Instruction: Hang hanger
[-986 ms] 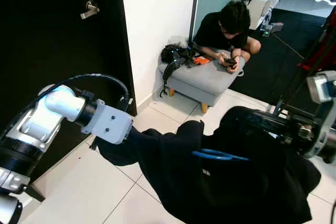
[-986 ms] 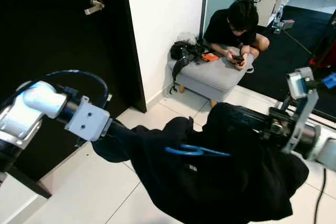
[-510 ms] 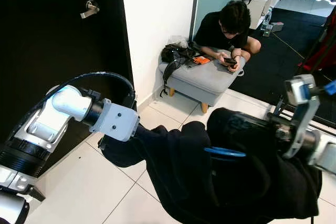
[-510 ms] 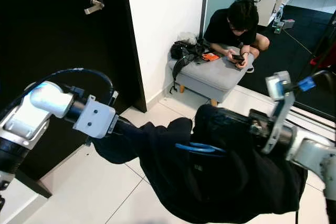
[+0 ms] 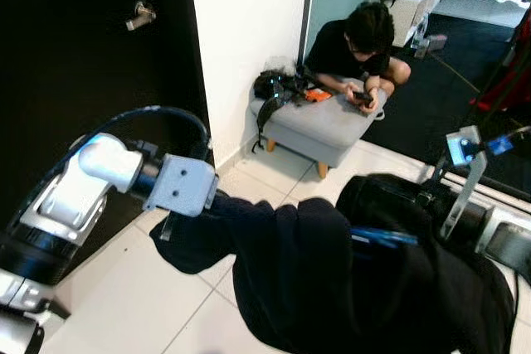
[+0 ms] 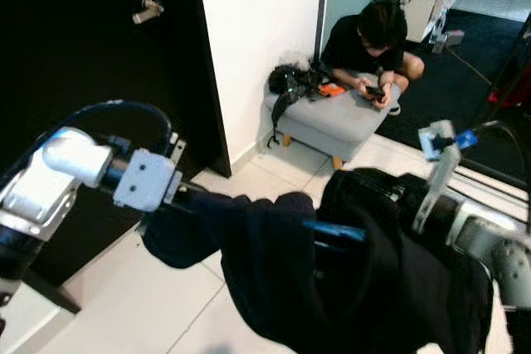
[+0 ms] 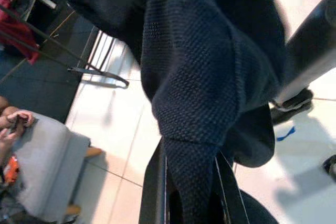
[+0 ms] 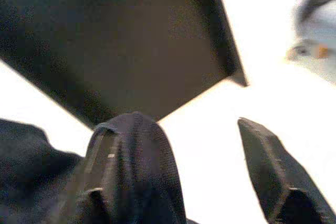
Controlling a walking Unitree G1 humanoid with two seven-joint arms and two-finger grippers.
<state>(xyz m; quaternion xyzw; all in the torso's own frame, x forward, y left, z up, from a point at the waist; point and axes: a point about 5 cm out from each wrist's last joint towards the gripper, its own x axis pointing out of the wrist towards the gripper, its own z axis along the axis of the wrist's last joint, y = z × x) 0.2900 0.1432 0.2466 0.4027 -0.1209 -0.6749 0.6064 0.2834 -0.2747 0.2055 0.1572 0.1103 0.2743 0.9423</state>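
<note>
A black knit garment [image 5: 332, 288] hangs in a heap between my two arms, low in the eye views. A blue hanger [image 5: 383, 238] pokes out of its folds near the right wrist. My left gripper [image 7: 189, 198] is shut on a fold of the garment, with dark fabric pinched between the two fingers. In the eye views the cloth covers that hand past the white wrist block [image 5: 181, 186]. My right gripper [image 8: 189, 182] stands open with its fingers wide apart. Black cloth is draped over one finger [image 8: 131, 171], and the other finger [image 8: 273, 177] is bare.
A person [image 5: 361, 47] sits on the floor behind a grey ottoman [image 5: 332, 126] that carries a black bag [image 5: 278, 87]. A black door [image 5: 83, 80] with a metal handle [image 5: 139, 16] is on the left, beside a white wall [image 5: 249, 39]. Dark rack bars [image 5: 498, 80] stand at the right.
The garment still hangs from my left gripper. The blue hanger has shifted right, toward the right wrist. The right arm has dropped and drawn in a little.
</note>
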